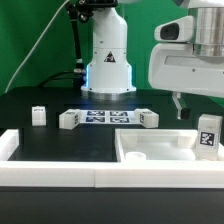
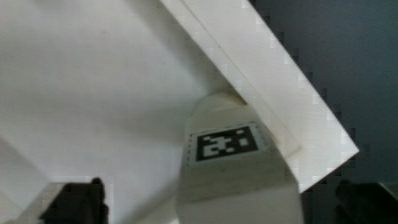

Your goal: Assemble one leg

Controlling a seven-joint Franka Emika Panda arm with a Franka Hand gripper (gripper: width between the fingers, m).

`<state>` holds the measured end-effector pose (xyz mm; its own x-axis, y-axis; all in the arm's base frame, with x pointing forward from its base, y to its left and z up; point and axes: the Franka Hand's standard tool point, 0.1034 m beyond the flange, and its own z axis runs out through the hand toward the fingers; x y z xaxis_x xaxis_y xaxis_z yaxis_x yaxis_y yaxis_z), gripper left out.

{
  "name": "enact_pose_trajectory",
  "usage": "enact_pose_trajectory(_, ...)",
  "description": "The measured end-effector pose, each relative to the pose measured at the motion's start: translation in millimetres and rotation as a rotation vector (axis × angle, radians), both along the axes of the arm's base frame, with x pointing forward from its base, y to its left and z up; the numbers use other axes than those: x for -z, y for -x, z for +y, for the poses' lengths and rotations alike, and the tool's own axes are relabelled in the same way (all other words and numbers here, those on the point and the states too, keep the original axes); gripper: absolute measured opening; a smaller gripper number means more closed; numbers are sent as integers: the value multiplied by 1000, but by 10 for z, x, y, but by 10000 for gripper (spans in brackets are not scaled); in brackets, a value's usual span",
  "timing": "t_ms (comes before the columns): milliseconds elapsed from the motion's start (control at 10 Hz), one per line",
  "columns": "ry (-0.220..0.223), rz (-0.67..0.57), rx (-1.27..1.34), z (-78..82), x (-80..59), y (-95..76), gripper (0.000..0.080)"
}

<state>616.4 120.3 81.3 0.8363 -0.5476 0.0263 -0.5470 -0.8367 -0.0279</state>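
Observation:
A leg (image 1: 208, 133), a short white post with a square tag, stands upright at the exterior view's right, by the near right corner of the large white panel (image 1: 150, 141). My gripper (image 1: 197, 108) hangs just above it. In the wrist view the leg (image 2: 231, 150) lies between my two dark fingertips (image 2: 75, 202), with a gap on each side, and its far end meets the panel's raised rim (image 2: 267, 80). My gripper (image 2: 222, 208) is open around the leg. Three more legs lie on the black table: one (image 1: 38, 115), a second (image 1: 68, 119) and a third (image 1: 148, 118).
The marker board (image 1: 105, 117) lies flat between the loose legs, in front of the robot's base (image 1: 108, 60). A white border bar (image 1: 50, 176) runs along the table's front, with a raised end (image 1: 8, 145) at the exterior view's left.

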Motion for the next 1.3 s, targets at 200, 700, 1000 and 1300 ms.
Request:
enact_pose_trajectory(200, 8, -32, -160, -11, -4, -54, 648)
enact_pose_trajectory(700, 20, -36, -352, -89, -13, -80, 387)
enact_pose_trajectory(1000, 17, -37, -302, -89, -13, -82, 291)
enact_pose_trajectory(1300, 4, -36, -91, -86, -13, -81, 291)
